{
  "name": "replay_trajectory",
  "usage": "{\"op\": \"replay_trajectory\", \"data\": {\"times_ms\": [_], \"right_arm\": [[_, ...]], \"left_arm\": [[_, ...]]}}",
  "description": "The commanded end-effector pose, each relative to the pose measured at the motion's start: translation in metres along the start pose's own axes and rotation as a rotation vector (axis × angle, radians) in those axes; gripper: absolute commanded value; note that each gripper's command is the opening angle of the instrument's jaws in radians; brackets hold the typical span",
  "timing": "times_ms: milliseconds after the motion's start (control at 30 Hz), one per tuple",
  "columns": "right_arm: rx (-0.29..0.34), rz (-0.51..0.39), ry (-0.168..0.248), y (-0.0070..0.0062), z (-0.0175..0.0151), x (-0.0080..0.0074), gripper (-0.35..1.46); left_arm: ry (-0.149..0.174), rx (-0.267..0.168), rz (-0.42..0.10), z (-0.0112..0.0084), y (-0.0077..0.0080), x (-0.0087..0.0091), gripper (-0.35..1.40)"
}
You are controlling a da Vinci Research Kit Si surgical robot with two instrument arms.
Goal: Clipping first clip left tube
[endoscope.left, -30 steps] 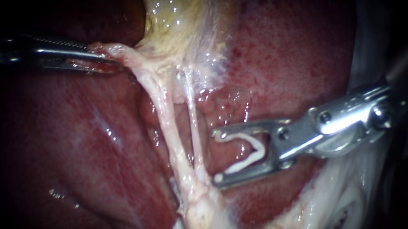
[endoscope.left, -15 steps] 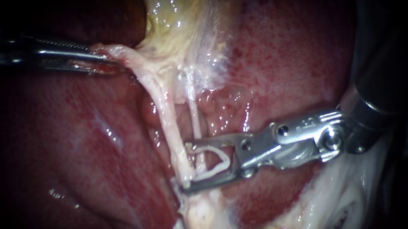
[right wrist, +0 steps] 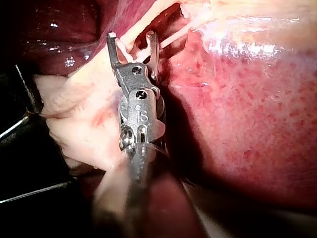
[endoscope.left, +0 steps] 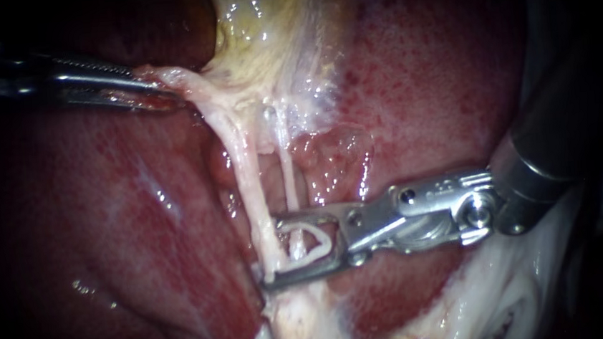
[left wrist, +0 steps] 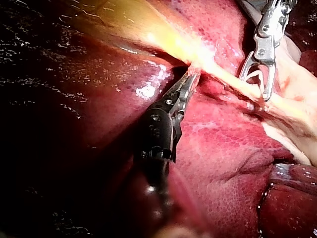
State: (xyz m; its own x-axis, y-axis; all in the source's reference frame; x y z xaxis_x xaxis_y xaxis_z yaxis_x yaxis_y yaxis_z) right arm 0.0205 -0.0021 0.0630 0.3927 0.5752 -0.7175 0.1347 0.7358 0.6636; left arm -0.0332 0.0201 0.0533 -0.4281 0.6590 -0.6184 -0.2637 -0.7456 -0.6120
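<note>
The right instrument has its jaws standing apart, with an unclosed white clip seated inside them. In the endoscope view the left tube runs top to bottom, crosswise to the jaws, right at their tips. The thinner right tube passes behind the jaws and only shows through the clip's opening, so I'd say it is not between the jaws. The left instrument is clamped on pale tissue above, over the liver. From the left wrist, both tubes read as one strand. From the right wrist, one strand crosses the gap and another lies just beside a jaw; I can't tell which is which.
</note>
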Motion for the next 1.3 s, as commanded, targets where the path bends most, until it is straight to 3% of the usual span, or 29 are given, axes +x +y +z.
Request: {"op": "replay_trajectory", "data": {"times_ms": [33,300,433,633,800,1300], "right_arm": [[0.014,0.001,0.003,-0.0002,0.0003,0.0002,0.49],[0.053,0.017,0.052,-0.0010,0.0026,0.0017,0.49],[0.087,0.025,0.080,-0.0022,0.0030,0.0023,0.49],[0.104,0.026,0.079,-0.0044,0.0034,0.0033,0.48],[0.114,0.024,0.077,-0.0050,0.0034,0.0037,0.43],[0.129,0.167,0.069,-0.0046,0.0018,0.0035,-0.35]], "left_arm": [[0.000,0.000,0.000,0.0000,0.0000,0.0000,-0.35],[0.000,0.000,0.000,0.0000,0.0000,0.0000,-0.35],[0.000,0.000,0.000,0.0000,0.0000,0.0000,-0.35],[0.000,0.000,0.000,0.0000,0.0000,0.0000,-0.35],[0.000,0.000,0.000,0.0000,-0.0001,0.0000,-0.35],[0.000,0.000,0.000,0.0001,-0.0001,0.0000,-0.35]]}}
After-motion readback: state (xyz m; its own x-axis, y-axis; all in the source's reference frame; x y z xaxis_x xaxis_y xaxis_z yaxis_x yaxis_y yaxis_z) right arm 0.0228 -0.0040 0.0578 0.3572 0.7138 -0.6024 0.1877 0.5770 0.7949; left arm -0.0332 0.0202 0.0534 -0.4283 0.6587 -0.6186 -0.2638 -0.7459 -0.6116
